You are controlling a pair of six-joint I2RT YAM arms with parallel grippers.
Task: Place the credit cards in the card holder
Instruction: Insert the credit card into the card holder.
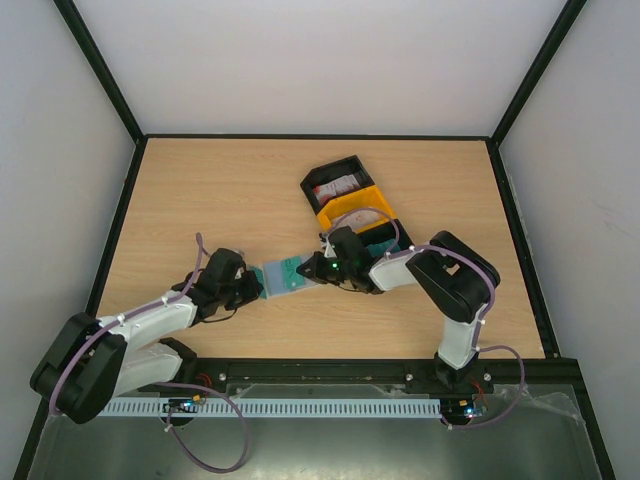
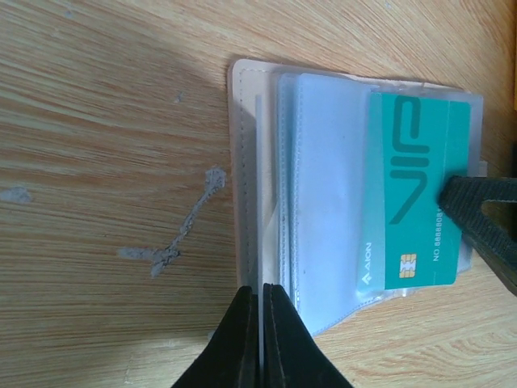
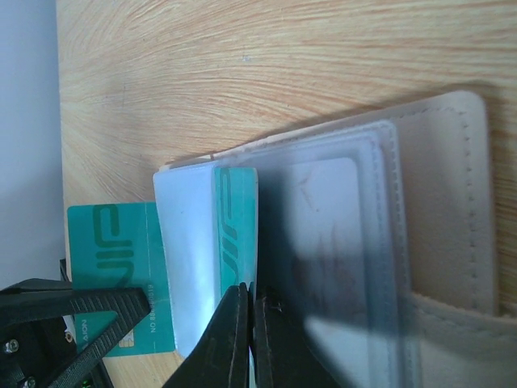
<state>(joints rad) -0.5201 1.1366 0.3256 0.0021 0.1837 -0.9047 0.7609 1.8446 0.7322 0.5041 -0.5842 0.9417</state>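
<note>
The beige card holder [image 1: 270,279] lies open on the table between the arms, its clear sleeves up. It also shows in the left wrist view [image 2: 245,162] and the right wrist view [image 3: 444,202]. A teal credit card [image 1: 293,270] sits partly inside a sleeve, its chip end sticking out [image 2: 416,186] [image 3: 113,259]. My left gripper [image 1: 248,288] [image 2: 261,303] is shut on a second teal card. My right gripper [image 1: 322,270] [image 3: 250,303] is shut on the first teal card's outer edge; one of its fingers [image 2: 477,212] shows in the left wrist view.
The black-and-yellow tray [image 1: 352,203] stands just behind the right gripper, with a red-and-white card [image 1: 338,185] in its far black compartment. Black frame rails run along the table's edges. A scuff mark [image 2: 182,230] is on the wood left of the holder.
</note>
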